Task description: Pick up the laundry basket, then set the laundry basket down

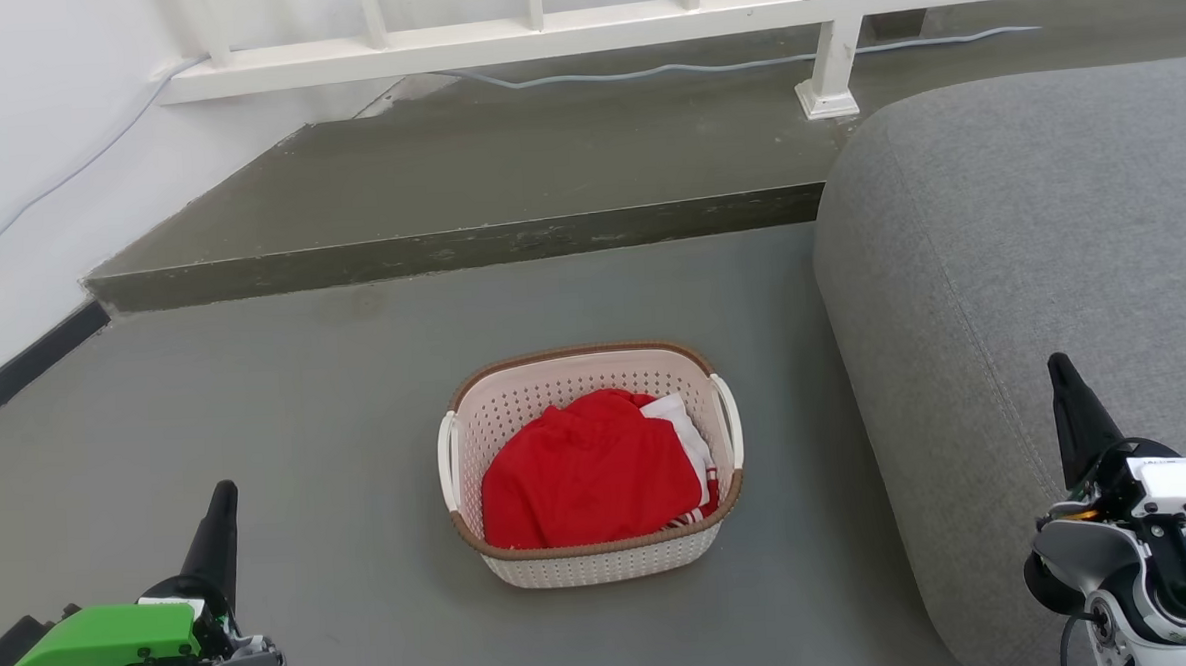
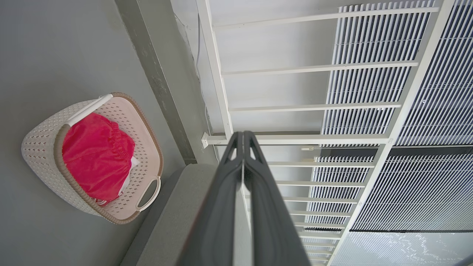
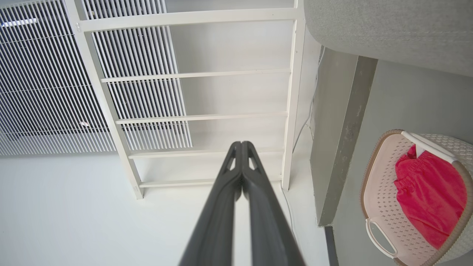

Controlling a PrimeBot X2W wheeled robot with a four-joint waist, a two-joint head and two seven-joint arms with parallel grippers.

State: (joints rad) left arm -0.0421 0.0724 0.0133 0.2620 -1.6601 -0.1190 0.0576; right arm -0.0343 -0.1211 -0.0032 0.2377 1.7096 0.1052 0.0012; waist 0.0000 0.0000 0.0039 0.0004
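Bright, even daylight — soft shadows, wrist views bowed at edges

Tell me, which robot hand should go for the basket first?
Probably the left hand. It sits nearer the laundry basket, with bare floor between it and the basket's left handle. The right hand is farther off, by the grey sofa. Both hands are shut.

basket [image 1: 603, 563]: perforated matt plastic, woven-look rim | cloth [image 1: 584, 473]: soft red fabric | sofa [image 1: 1030, 254]: grey textile weave | floor [image 1: 306, 406]: smooth matt grey | railing [image 1: 540, 30]: white painted
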